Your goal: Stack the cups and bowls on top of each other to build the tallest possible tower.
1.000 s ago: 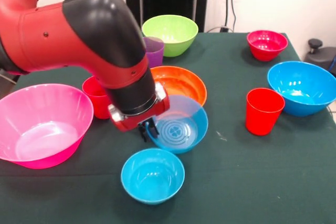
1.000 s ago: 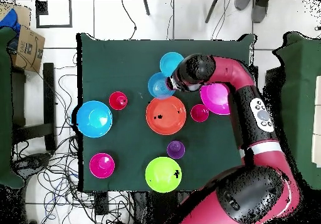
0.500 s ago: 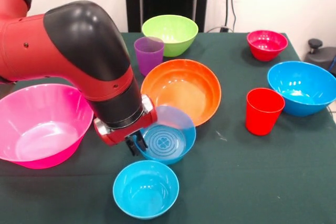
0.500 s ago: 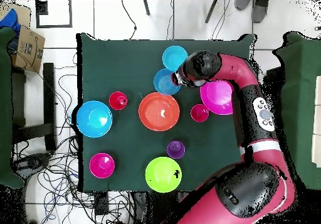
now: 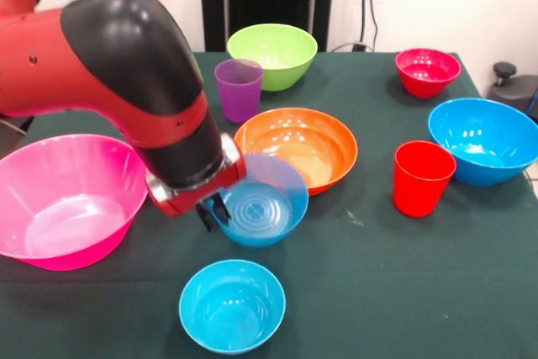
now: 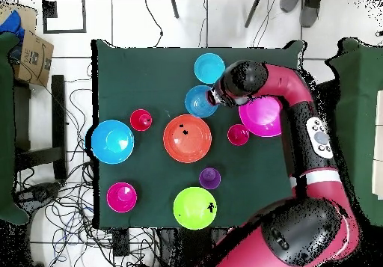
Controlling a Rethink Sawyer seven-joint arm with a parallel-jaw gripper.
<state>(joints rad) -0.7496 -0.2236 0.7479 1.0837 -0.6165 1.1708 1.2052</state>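
Small blue bowl [image 5: 256, 205] grasped at its rim by the jaws [image 5: 210, 213], lifted off the worktop [image 5: 403, 275], at 12 o'clock of the second small blue bowl [image 5: 233, 304]. Nothing stacked yet; all pieces loose. Since half a second ago, the held bowl has shifted slightly.

Glossy plastic bowls [image 5: 296, 147] shine beside the translucent purple cup [image 5: 239, 88], all on the matt green tablecloth [image 5: 420, 275].
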